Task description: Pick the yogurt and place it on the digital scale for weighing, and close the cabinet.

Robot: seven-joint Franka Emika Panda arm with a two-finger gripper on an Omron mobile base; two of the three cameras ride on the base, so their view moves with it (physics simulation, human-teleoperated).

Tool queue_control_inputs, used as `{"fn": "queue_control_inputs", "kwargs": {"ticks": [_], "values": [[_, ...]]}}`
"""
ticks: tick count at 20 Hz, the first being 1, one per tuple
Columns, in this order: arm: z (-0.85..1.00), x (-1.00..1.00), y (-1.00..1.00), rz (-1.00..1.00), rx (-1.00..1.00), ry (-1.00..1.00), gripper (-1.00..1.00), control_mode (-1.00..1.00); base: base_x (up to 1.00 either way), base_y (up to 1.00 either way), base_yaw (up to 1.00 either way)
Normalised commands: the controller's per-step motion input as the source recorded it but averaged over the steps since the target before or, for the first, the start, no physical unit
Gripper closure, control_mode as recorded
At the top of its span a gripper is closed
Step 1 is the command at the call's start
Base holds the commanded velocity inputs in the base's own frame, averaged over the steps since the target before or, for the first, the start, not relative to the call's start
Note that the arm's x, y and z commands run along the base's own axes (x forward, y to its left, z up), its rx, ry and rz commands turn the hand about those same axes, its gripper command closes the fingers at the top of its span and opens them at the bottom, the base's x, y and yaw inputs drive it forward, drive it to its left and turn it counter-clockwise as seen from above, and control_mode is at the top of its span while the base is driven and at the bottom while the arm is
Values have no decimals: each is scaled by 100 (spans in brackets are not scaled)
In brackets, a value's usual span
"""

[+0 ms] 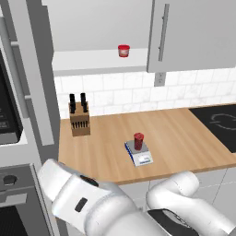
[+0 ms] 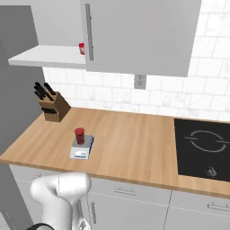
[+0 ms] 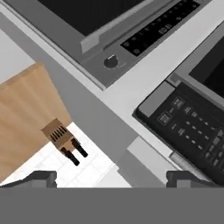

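On the digital scale (image 1: 139,154), near the front edge of the wooden table (image 1: 184,133), the yogurt (image 1: 138,140) stood upright on the grey platform, with a knife block (image 1: 79,117) well apart to its far left against the tiled wall. Above them the cabinet (image 1: 193,32) had its right door shut and its left side open, showing a shelf with a brighter red cup (image 1: 123,50). At the hand view's lower edge the end effector (image 3: 111,178) had its tips spread wide apart, holding nothing, facing the oven (image 3: 131,35) and microwave panel (image 3: 192,127).
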Motion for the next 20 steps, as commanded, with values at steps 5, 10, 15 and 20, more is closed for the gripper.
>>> {"fn": "queue_control_inputs", "kwargs": {"ticks": [5,10,15,20], "values": [[0,-52,89,0,19,0,-100,-100,0,0,0],[37,4,16,0,34,0,-100,-100,0,0,0],[42,16,-5,0,40,0,-100,-100,0,0,0],[10,25,3,-4,22,0,-100,-100,0,0,0]]}}
